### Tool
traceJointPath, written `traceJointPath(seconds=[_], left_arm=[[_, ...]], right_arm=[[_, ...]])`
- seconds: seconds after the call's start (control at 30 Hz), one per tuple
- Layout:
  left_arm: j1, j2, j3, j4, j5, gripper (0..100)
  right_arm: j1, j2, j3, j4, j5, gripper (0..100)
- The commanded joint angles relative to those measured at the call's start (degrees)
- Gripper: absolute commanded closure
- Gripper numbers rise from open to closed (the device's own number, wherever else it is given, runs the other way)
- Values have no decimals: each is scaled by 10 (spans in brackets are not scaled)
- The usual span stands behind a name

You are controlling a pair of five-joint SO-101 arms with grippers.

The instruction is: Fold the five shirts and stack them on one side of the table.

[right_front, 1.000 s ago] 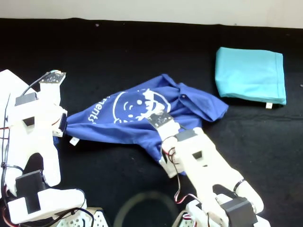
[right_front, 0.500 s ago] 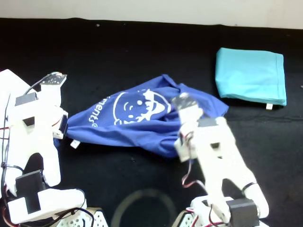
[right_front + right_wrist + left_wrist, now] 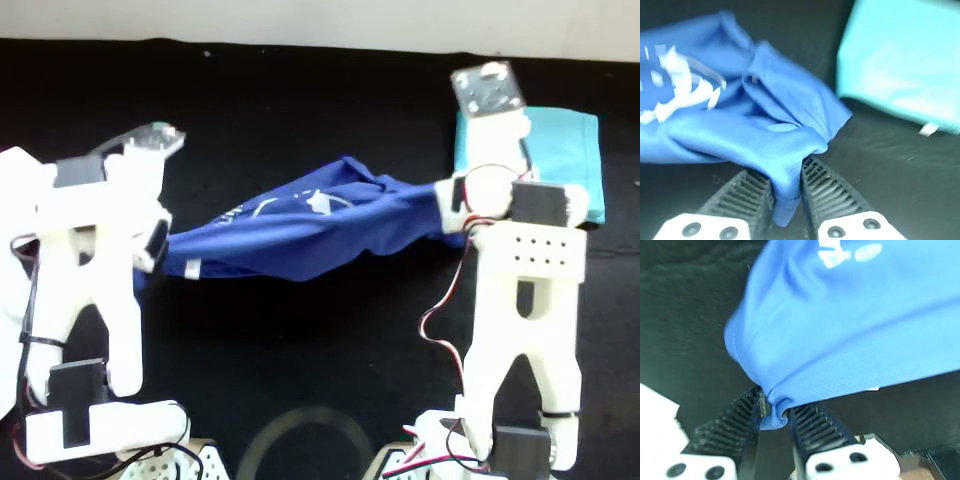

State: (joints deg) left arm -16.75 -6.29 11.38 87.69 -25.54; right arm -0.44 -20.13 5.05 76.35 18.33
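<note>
"Where's the blue shirt (image 3: 310, 230)?"
"Stretched between both arms over the black table (image 3: 300, 100). The left gripper (image 3: 775, 412) pinches one end, and the right gripper (image 3: 787, 177) clamps the other, beside the folded turquoise shirt (image 3: 560, 150)."

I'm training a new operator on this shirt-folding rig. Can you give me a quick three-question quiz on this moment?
1. True or false: the left gripper and the right gripper are each shut on an end of the blue shirt.
2. Where does the folded turquoise shirt lie? A) under the blue shirt B) at the right side of the table C) in the left gripper
3. How many shirts in view are already folded?
Key: 1 true; 2 B; 3 one.
</note>
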Motion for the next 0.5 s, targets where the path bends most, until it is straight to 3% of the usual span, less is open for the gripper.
traceJointPath(seconds=[0.0,0.17,0.47], left_arm=[[19,-10,-155,98,4,991],[23,-28,-258,136,22,991],[89,-124,-178,135,68,991]], right_arm=[[14,-6,-102,18,4,993],[13,-6,-238,61,5,993],[13,0,-304,94,7,993]])
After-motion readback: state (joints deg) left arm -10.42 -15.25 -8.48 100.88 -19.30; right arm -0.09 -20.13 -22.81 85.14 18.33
